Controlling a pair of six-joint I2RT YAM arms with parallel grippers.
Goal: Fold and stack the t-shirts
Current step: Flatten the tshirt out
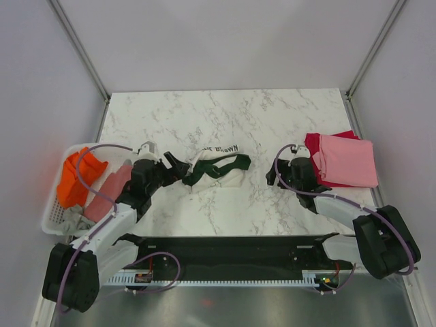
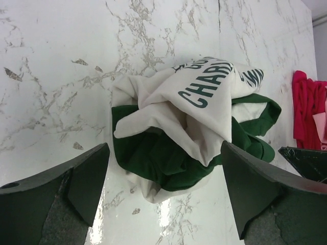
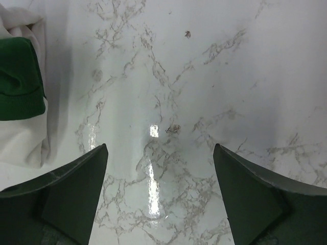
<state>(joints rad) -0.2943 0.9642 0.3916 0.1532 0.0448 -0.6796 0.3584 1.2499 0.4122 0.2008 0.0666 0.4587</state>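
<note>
A crumpled cream t-shirt with dark green sleeves [image 1: 214, 167] lies in a heap near the middle of the marble table [image 1: 225, 116]. Its printed lettering is broken up by folds, so only fragments can be read, and its underside is tucked out of sight. At the right edge, a folded pink t-shirt [image 1: 347, 160] sits on a crimson one [image 1: 315, 146], covering all but a strip along the left and top. A white slatted basket [image 1: 51, 218] at the left edge holds an orange t-shirt [image 1: 78, 177], a dusty-rose one [image 1: 109, 191] and a grey one [image 1: 71, 218]. These are bunched together and partly masked by the left arm and its cable. The left arm reaches forward and inward, low over the table. The left gripper [image 1: 176, 165] is spread wide just short of the cream heap and holds nothing. The right arm stretches in from the right, bent at the elbow. The right gripper [image 1: 274, 165] is also parted wide and empty, over bare marble between the heap and the stack. Its wrist camera catches only a sliver of the cream shirt at the frame's left edge.
</note>
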